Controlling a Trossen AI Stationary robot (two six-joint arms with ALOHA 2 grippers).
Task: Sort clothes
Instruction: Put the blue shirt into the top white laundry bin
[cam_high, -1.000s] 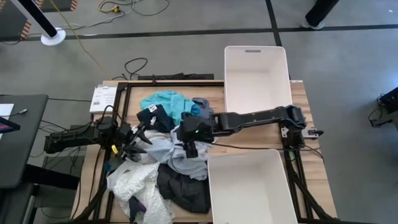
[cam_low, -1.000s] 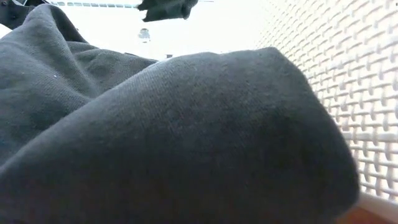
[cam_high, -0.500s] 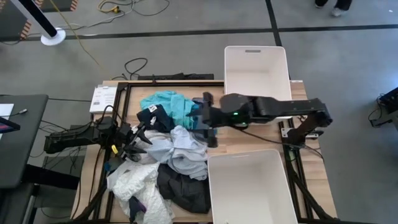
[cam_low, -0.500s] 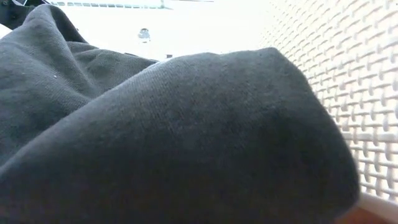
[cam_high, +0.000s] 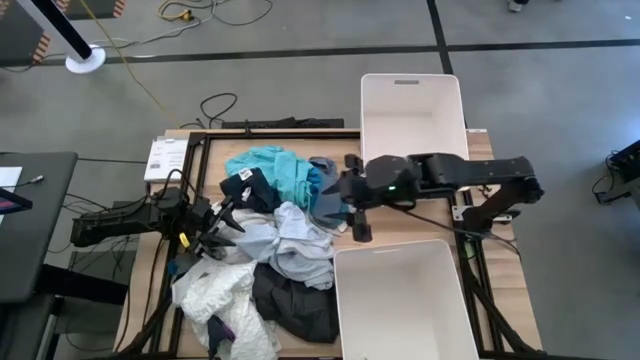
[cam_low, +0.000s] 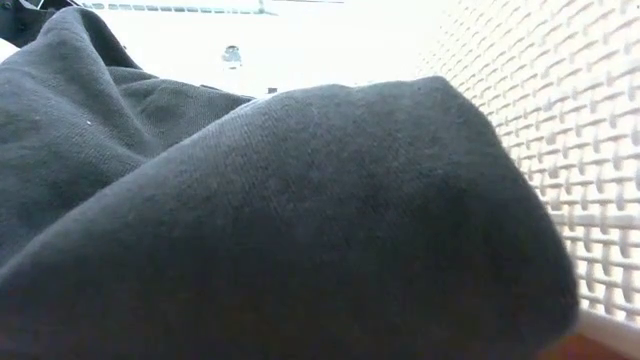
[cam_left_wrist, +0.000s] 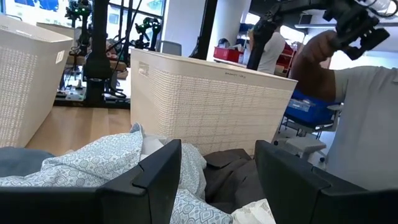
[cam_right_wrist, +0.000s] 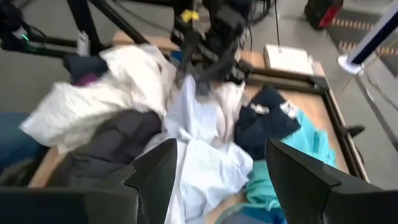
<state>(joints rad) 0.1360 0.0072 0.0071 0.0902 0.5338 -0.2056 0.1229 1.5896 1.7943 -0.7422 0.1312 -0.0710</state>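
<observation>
A: Where are the clothes (cam_high: 272, 240) from where you sit?

B: I see them heaped on the wooden tabletop (cam_high: 345, 148), left of the two white bins. The far bin (cam_high: 412, 115) and the near bin (cam_high: 405, 300) both look bare inside from above

A: What does the heap look like?

B: Crumpled and overlapping. A teal piece (cam_high: 270, 165) lies at the far side, with a dark navy one (cam_high: 250, 188) just beside it. In the middle I see pale blue fabric (cam_high: 295, 240), rumpled, with a fine pattern showing in my left wrist view (cam_left_wrist: 87, 163). Nearer me a white lacy piece (cam_high: 215, 290) spreads toward the tabletop's edge, and a dark grey garment (cam_high: 295, 305) sits touching the near bin's wall. That dark grey cloth (cam_low: 250, 210) fills most of my low view, pressed up against the bin's mesh side (cam_low: 560, 150)

A: And the pincers?

B: My right pincer (cam_high: 357, 205) hangs over the heap's right edge, beside a grey-blue piece (cam_high: 327, 190), fingers apart and holding nothing. My left pincer (cam_high: 222, 228) rests low at the heap's left side, fingers apart too, with pale blue cloth between and below them, not clamped on it

A: Anyone around?

B: A person (cam_left_wrist: 348, 106) stands beyond the bins in my left wrist view
</observation>
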